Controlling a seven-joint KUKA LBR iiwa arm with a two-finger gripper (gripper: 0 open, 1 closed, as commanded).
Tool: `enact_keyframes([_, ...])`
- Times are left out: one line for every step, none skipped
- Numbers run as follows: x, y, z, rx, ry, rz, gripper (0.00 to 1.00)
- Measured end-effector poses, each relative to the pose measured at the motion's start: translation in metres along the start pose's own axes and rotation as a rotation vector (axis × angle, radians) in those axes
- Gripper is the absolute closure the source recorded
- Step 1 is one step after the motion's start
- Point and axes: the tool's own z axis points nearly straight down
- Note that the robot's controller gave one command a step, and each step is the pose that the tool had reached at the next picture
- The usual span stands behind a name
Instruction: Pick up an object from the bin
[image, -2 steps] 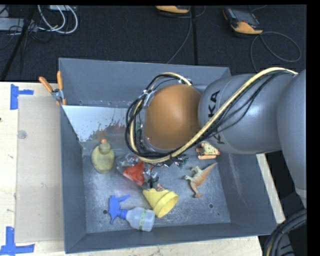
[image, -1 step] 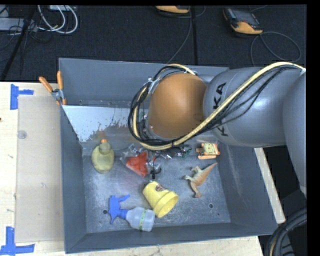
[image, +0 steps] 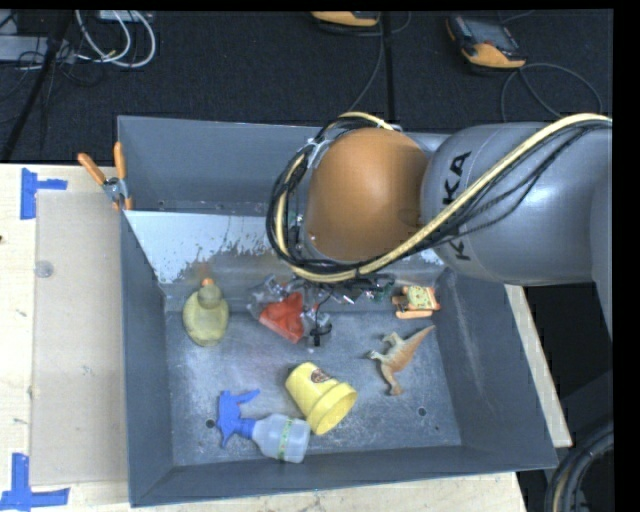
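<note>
Claw (image: 316, 322) down mid-bin (image: 146, 350), just right of red lump (image: 283, 316); grip width can't tell, nothing seen held. Yellow cup (image: 320, 397) below, tan dino (image: 398, 356) right, bare floor btwn. Walls well apart.

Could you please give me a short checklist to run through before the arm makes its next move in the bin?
1. Gripper low over the bin, near the middle: ok.
2. Gripper right beside the red thing: ok.
3. Red thing actually gripped: cannot tell.
4. Yellow cup lies apart from the gripper, nearer the camera: ok.
5. Tan dinosaur lies apart, on the gripper's right in the view: ok.
6. Yellowish bottle lies well off to the left in the view: ok.
</note>
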Motion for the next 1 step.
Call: enact_keyframes([-0.0065,0.0,-0.0429,-0.003,0.004,0.012,1.0])
